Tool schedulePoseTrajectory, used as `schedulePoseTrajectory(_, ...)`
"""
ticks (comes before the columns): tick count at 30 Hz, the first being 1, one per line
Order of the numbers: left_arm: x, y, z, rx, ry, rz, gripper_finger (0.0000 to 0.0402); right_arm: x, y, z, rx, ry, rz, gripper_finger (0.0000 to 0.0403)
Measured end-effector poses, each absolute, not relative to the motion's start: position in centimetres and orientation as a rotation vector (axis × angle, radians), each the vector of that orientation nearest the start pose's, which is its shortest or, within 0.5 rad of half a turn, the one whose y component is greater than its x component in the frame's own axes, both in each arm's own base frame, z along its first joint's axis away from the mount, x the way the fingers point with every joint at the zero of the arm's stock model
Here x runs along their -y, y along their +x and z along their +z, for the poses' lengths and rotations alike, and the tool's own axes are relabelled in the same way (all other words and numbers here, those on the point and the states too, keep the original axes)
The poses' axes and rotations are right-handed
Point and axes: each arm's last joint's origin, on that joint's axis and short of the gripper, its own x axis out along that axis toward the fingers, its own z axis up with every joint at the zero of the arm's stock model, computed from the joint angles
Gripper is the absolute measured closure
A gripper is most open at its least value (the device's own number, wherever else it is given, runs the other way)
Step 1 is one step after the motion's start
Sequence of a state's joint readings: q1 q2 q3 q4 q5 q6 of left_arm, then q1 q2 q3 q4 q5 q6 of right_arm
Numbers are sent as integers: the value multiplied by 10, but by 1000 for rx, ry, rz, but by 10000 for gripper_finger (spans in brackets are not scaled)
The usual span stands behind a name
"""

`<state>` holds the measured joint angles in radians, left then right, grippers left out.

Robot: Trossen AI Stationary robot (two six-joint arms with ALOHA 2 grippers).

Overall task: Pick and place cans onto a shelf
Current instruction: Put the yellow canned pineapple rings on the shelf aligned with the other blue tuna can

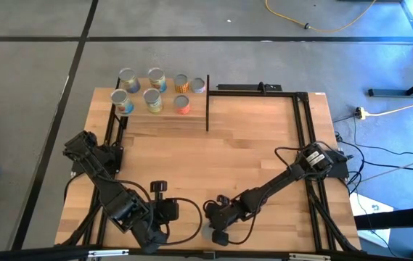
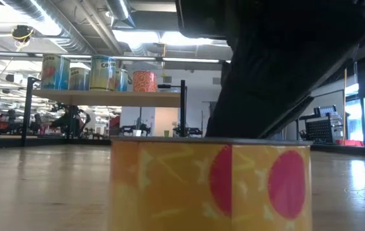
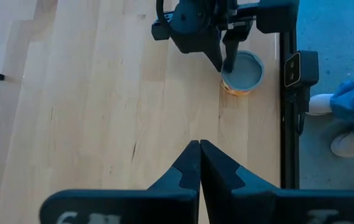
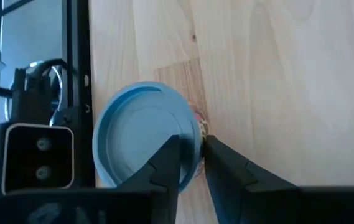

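Several cans [image 1: 153, 100] stand on the raised light-wood shelf [image 1: 170, 119] at the table's far left; they also show in the low view [image 2: 99, 72]. One more can [image 3: 245, 71], yellow-orange with red dots [image 2: 208, 186] and a light blue top [image 4: 142, 134], stands upright on the tabletop at the near edge. My right gripper [image 4: 192, 152] is over it, pointing down, closing on its rim. My left gripper [image 3: 200, 155] is shut and empty, above the table to the left of that can [image 1: 176, 210]. My right gripper is about to pinch the can's rim [image 4: 198, 134] on the side toward the table's middle. One finger [image 4: 170, 155] is over the recessed top and the other [image 4: 220, 158] is outside the wall. The fingers come from above, pointing down. The can stands upright on the table.
A black frame rail [image 3: 287, 93] runs along the near edge right beside the can. A black upright post [image 1: 207, 101] marks the shelf's right end. The middle of the wooden tabletop [image 1: 250, 138] is bare. A person's blue-covered feet [image 3: 351, 112] show beyond the near edge.
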<state>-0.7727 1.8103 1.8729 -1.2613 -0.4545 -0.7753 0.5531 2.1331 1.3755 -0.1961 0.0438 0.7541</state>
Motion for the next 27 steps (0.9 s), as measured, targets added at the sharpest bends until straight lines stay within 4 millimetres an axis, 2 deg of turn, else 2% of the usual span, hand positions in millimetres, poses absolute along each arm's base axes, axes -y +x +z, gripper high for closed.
schedulePoseTrajectory(6, 241, 265, 348, -994, -15, 111, 402, -228, 372, 118, -1046, 446, 64, 386)
schedulePoseTrajectory(11, 240, 265, 348, -994, -15, 111, 402, -228, 375, 123, -1037, 430, 57, 395)
schedulePoseTrajectory(17, 240, 265, 348, -995, -13, 112, 402, -218, 386, 156, -1109, 264, 9, 395)
schedulePoseTrajectory(27, 237, 263, 347, -978, 40, 168, 401, -189, 404, 238, -1129, 35, -144, 396)
